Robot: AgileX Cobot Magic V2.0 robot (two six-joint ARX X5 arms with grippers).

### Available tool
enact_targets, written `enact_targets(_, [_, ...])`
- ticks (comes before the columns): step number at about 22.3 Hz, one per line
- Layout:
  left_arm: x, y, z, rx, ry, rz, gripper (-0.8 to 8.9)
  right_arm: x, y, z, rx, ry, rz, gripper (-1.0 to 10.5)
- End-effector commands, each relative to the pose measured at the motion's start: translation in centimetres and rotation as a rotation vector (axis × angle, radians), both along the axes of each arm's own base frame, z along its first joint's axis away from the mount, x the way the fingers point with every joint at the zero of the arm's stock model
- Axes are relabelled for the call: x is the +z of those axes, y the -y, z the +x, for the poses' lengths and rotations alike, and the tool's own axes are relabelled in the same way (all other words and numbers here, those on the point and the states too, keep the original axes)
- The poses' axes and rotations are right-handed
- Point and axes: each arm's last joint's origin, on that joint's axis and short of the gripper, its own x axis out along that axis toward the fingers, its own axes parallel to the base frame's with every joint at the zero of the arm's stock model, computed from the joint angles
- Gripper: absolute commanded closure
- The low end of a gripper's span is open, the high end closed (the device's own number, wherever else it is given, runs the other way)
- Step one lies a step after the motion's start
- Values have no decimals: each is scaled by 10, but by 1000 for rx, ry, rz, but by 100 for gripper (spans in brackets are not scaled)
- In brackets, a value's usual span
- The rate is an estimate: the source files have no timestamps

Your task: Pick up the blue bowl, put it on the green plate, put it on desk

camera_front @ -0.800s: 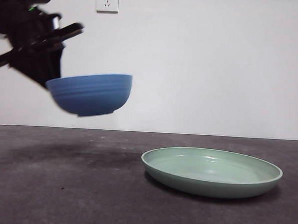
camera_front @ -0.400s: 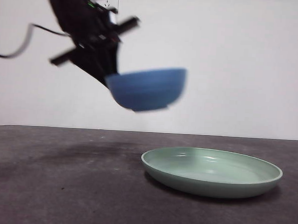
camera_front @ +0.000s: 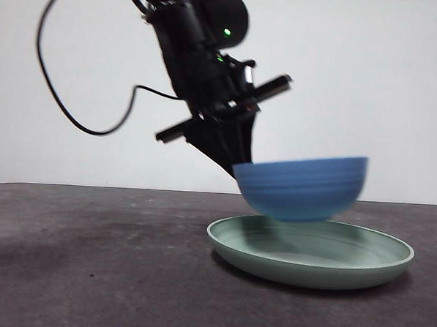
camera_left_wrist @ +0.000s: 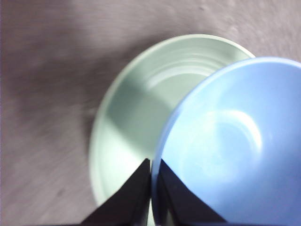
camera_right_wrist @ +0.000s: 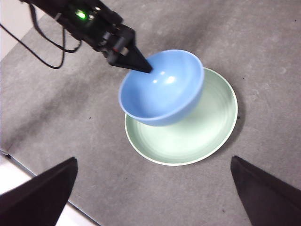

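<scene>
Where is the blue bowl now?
The blue bowl hangs just above the green plate, pinched at its rim by the left gripper.

I see the blue bowl (camera_front: 303,187) hanging upright in the air just above the green plate (camera_front: 311,251), its rim pinched in my left claw (camera_left_wrist: 151,184). The wide, shallow, glossy plate lies flat on the dark speckled desk (camera_front: 88,266).
</scene>
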Motion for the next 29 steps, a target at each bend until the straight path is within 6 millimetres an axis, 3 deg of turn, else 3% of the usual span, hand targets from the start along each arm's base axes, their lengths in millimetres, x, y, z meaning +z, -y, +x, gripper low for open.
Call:
enact_targets(1, [-11, 14, 3, -22, 12, 23, 799, 5, 0, -1, 2, 24, -6, 427])
enact_targets(5, [-23, 20, 5, -22, 9, 49, 799, 5, 0, -1, 3, 22, -6, 427])
enact_targets(12, [-24, 21, 4, -27, 9, 56, 772, 5, 0, -1, 3, 25, -7, 427])
enact_targets(19, [-22, 23, 3, -32, 16, 51, 379, 6, 0, -1, 4, 28, -8, 427])
enact_targets(22, [-5, 18, 4, -56, -8, 90, 334, 6, 0, -1, 2, 32, -11, 427])
enact_targets(26, [40, 8, 6, -86, -17, 123, 326, 6, 1, 0, -36, 40, -38, 427])
enact_targets(29, [70, 0, 4, -114, 0, 130, 183, 6, 1, 0, -36, 39, -38, 427])
